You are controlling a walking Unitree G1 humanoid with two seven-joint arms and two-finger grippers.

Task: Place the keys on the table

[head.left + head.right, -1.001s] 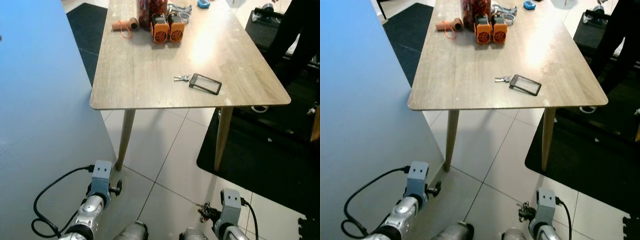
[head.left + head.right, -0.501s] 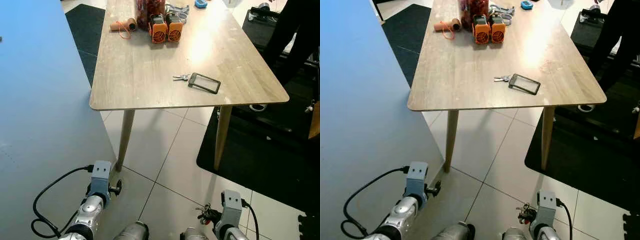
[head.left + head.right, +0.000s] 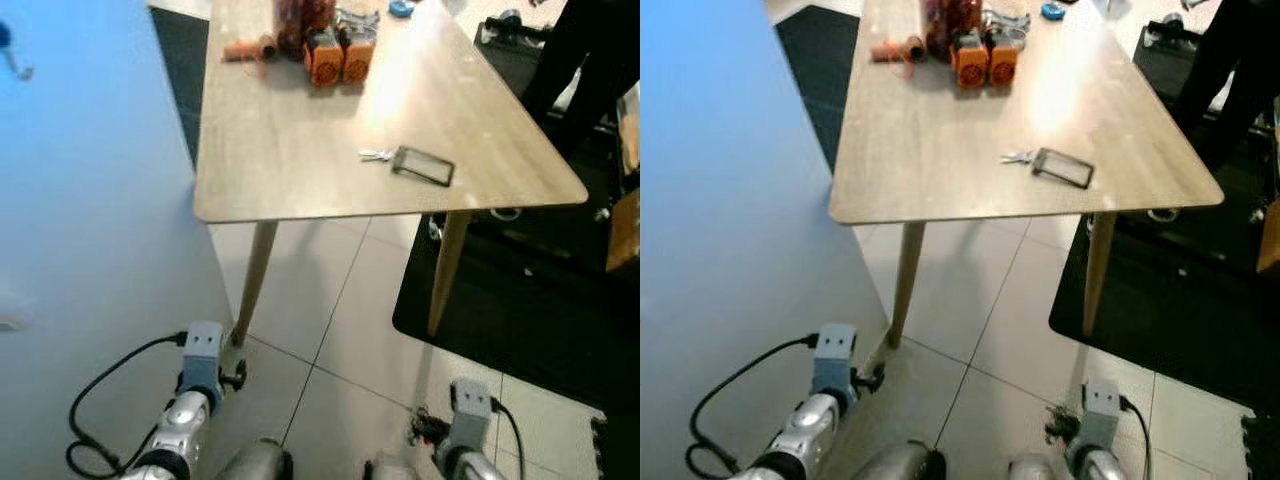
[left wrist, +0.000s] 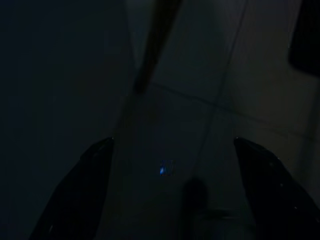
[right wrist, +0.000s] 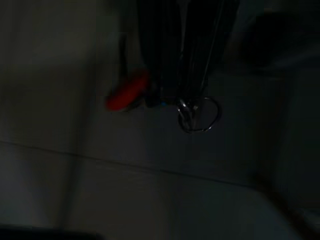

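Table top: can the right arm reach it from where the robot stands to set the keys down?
Probably not yet. The right gripper hangs low over the floor tiles, shut on the keys, and open floor lies between the robot and the table. Nothing blocks the near edge.

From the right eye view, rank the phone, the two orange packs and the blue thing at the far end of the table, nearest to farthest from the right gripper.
Right gripper hangs low, near the floor.
1. Phone, near table edge, right side.
2. Orange packs, mid-table, farther back.
3. Blue thing, far end.
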